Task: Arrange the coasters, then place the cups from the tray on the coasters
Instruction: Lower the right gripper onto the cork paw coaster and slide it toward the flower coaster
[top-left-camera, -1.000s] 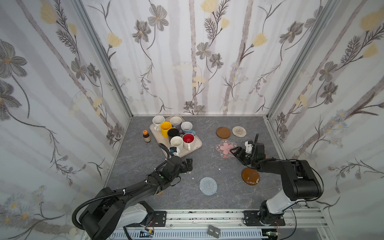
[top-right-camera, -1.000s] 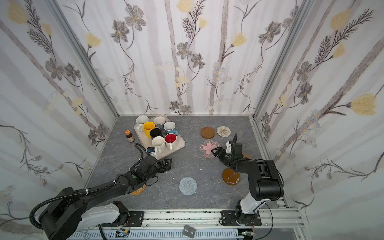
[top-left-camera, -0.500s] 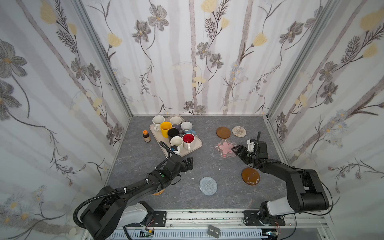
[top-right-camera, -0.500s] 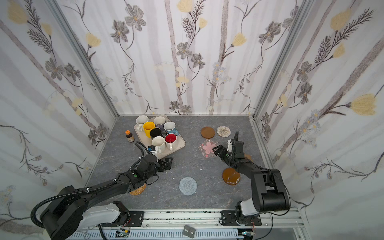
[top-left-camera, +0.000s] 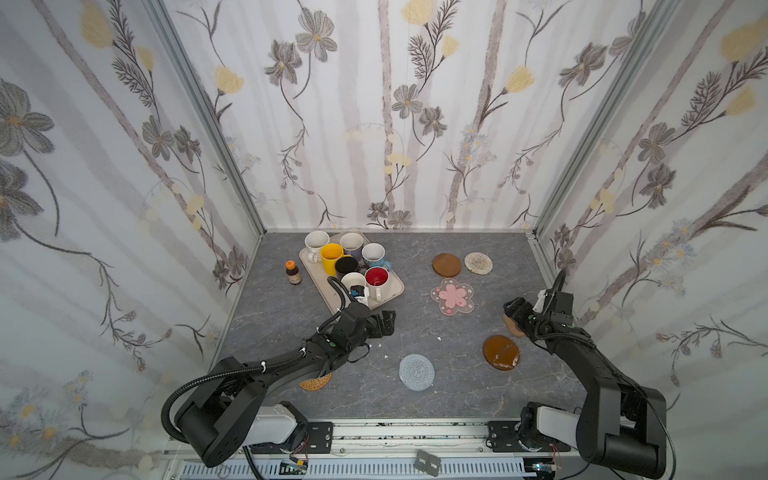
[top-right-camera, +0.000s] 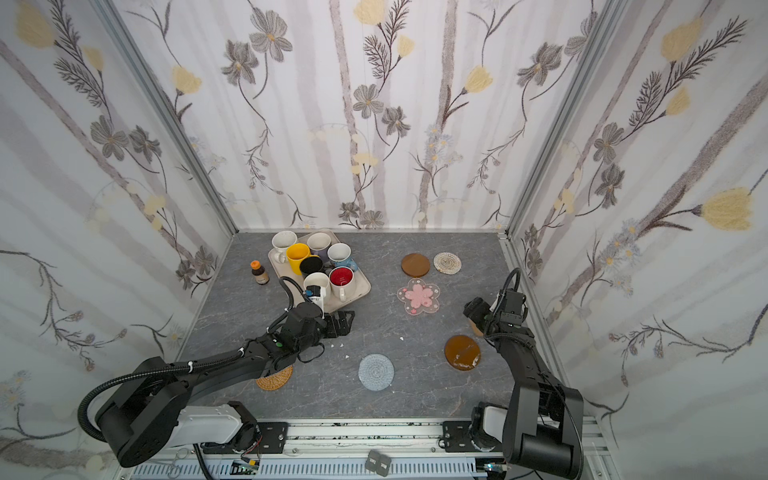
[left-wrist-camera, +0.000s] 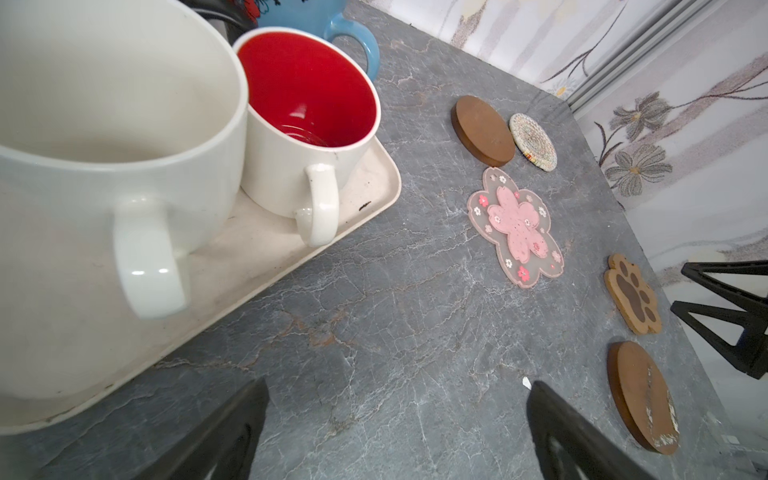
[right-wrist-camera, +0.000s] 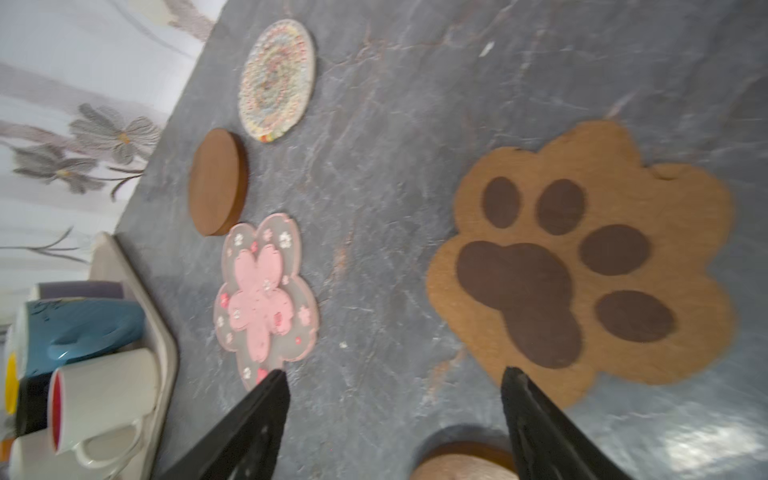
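Right end effector, spread wide and empty, hangs just short of the brown paw coaster.

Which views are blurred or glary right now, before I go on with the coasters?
Right wrist view: motion-smeared throughout, brown paw-shaped coaster soft-edged, a bright glare patch on the grey marbled tabletop. Left wrist view: the near plain white mug is out of focus, the pink blossom coaster crisp. Both top views: sharp, evenly lit, soft shadows only.

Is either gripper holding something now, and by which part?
Nothing is held. The left gripper and the right gripper both have open jaws with nothing between.
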